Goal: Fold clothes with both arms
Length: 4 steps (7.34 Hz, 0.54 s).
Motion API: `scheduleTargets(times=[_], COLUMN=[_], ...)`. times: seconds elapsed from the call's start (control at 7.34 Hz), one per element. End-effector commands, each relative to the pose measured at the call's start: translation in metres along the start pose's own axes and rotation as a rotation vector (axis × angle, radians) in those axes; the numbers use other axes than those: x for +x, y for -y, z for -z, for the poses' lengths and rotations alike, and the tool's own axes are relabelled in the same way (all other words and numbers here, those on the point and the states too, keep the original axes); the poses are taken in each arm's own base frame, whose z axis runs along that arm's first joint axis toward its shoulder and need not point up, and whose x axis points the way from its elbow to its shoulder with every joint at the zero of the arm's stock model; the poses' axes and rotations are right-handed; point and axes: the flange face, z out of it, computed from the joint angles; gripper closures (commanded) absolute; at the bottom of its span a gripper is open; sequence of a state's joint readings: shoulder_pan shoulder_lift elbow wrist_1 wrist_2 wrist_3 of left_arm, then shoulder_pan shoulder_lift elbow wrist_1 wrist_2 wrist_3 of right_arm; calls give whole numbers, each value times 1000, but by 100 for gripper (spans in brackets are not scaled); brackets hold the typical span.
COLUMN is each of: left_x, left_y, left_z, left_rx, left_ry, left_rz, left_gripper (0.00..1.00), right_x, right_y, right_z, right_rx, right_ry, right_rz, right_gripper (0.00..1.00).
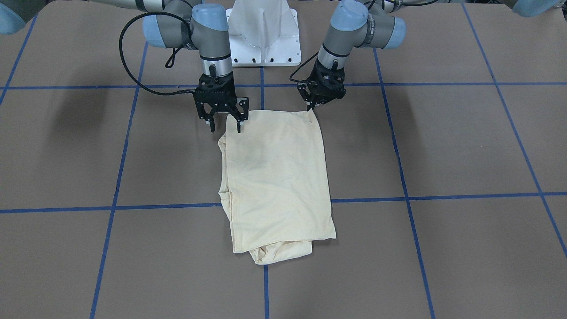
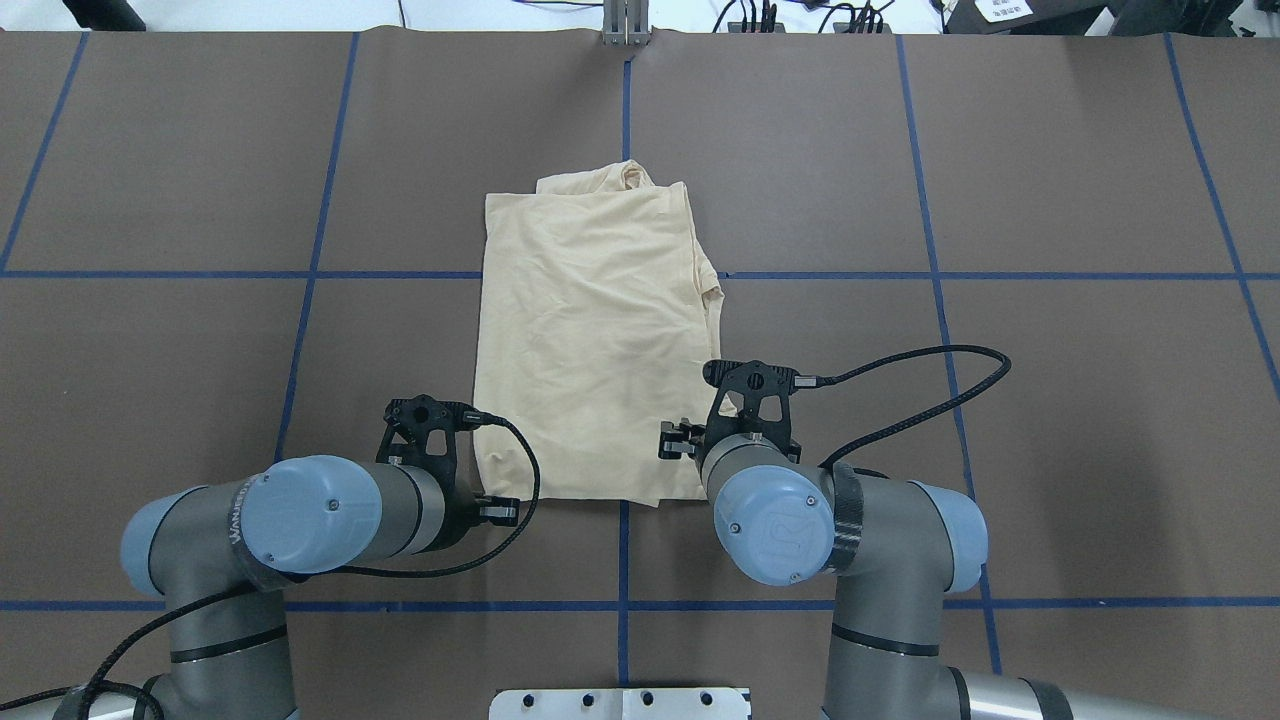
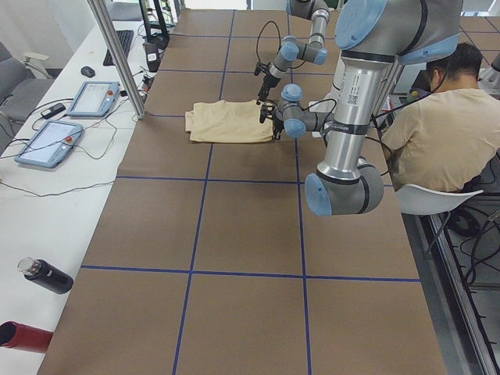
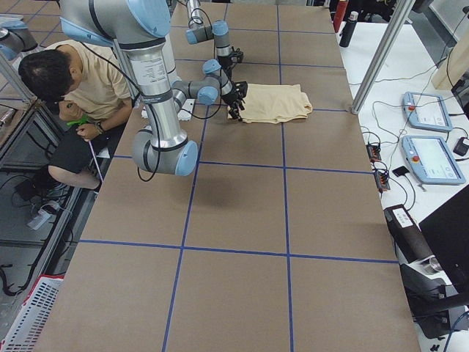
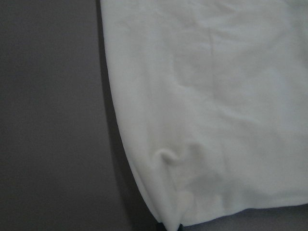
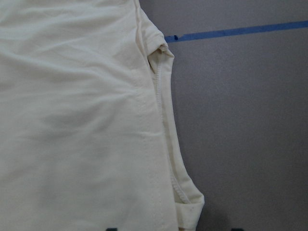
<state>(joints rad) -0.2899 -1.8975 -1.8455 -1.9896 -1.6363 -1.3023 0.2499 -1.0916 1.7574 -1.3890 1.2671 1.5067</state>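
Note:
The clothes are one pale cream-yellow T-shirt [image 1: 277, 177] lying folded into a long rectangle at the table's middle, also seen in the overhead view [image 2: 585, 340]. Both arms reach down to its edge nearest the robot. My left gripper [image 1: 311, 106] sits on one corner there with its fingers closed; the left wrist view shows that corner [image 5: 207, 96] pinched between two dark fingertips. My right gripper [image 1: 226, 127] stands open at the other corner, one finger over the cloth. The right wrist view shows the hem [image 6: 163, 110] lying loose.
The white base pedestal [image 1: 263, 35] stands behind the arms. A person [image 3: 437, 133] sits beside the robot. Control tablets [image 3: 47, 141], a metal post [image 3: 117, 55] and a bottle [image 3: 47, 275] occupy the side bench. Blue tape lines cross the brown tabletop [image 1: 443, 146].

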Motion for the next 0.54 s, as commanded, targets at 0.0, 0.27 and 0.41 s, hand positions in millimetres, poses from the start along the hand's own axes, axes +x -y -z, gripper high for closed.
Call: scheduleTargets(times=[0.0, 0.27, 0.41], left_x=[0, 0, 0], left_y=[0, 0, 0], left_z=[0, 1, 1], left_rx=[0, 0, 0], left_ry=[0, -1, -1], left_rz=[0, 0, 0], left_gripper=[100, 100, 100], right_x=[0, -3, -7], right_y=[-8, -7, -7], right_z=[-10, -9, -7], right_rx=[8, 8, 8], right_ry=[-17, -13, -8], right_rz=[-2, 1, 0], right_gripper=[23, 27, 36])
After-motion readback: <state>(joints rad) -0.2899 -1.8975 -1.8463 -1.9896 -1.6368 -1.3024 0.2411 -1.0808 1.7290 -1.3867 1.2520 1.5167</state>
